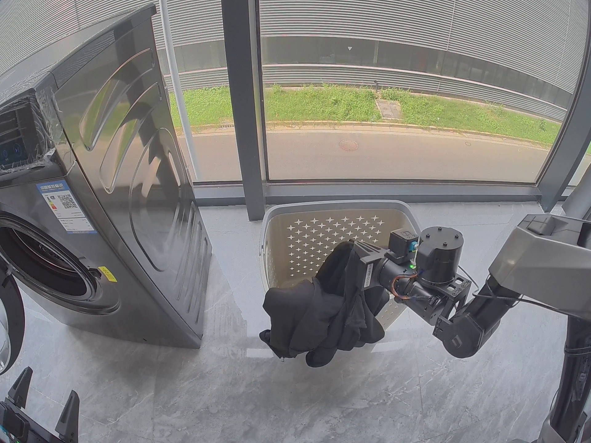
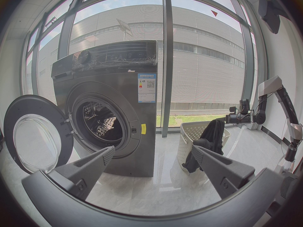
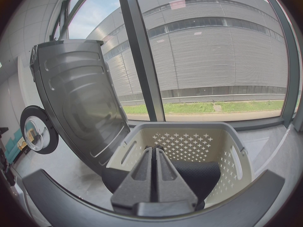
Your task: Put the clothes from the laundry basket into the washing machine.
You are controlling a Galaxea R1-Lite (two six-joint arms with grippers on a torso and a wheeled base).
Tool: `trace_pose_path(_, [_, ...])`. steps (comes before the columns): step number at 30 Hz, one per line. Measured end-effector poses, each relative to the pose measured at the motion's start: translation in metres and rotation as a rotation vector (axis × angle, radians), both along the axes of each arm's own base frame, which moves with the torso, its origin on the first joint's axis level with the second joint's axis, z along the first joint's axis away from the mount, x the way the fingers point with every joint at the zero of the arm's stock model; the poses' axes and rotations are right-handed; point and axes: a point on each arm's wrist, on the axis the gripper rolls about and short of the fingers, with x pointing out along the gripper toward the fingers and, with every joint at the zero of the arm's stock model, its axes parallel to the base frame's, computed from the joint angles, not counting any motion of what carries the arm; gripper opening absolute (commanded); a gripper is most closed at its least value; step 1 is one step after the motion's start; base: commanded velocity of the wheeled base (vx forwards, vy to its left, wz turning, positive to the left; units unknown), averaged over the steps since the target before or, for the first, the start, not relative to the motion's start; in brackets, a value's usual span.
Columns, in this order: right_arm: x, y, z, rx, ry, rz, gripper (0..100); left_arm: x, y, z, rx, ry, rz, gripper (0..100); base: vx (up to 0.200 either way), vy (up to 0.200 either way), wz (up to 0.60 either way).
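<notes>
Head view: your right claw (image 1: 360, 266) is clenched on the black garment (image 1: 320, 321), which hangs below it across the near rim of the laundry basket (image 1: 277, 216); left wrist view: the garment's long axis runs upright, free end pointing floorward; your left claw (image 2: 152, 150) gapes, the washing machine (image 2: 126, 79) beyond it; right wrist view: the right claw is pinched shut, dark cloth under it.

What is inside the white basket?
Inside the basket you can see its star-holed wall. A black garment, held by the right pincer, drapes over its near rim. Other clothes cannot be seen.
</notes>
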Motion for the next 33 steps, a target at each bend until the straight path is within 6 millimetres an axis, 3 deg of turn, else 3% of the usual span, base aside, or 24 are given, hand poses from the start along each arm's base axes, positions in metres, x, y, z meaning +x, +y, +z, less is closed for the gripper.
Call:
trace_pose_path(5, [-0.004, 0.006, 0.021, 0.035, -0.056, 0.036, 0, 0.0, 0.0, 0.0, 0.0, 0.0, 0.0, 100, 0.0, 0.0, 0.0])
trace_pose_path(10, [-0.015, 0.017, 0.025, 0.05, -0.071, 0.098, 0, 0.0, 0.0, 0.0, 0.0, 0.0, 0.0, 100, 0.0, 0.0, 0.0])
trace_pose_path(15, [-0.027, 0.033, 0.013, 0.058, -0.053, 0.179, 0, 0.0, 0.0, 0.0, 0.0, 0.0, 0.0, 100, 0.0, 0.0, 0.0])
trace_pose_path(21, [-0.026, 0.044, -0.022, 0.039, 0.014, 0.206, 0, 0.0, 0.0, 0.0, 0.0, 0.0, 0.0, 100, 0.0, 0.0, 0.0])
trace_pose_path(22, [-0.025, 0.046, -0.027, 0.037, 0.019, 0.207, 100, 0.0, 0.0, 0.0, 0.0, 0.0, 0.0, 100, 0.0, 0.0, 0.0])
trace_pose_path(33, [-0.014, 0.044, -0.068, 0.0, 0.068, 0.178, 100, 0.0, 0.0, 0.0, 0.0, 0.0, 0.0, 100, 0.0, 0.0, 0.0])
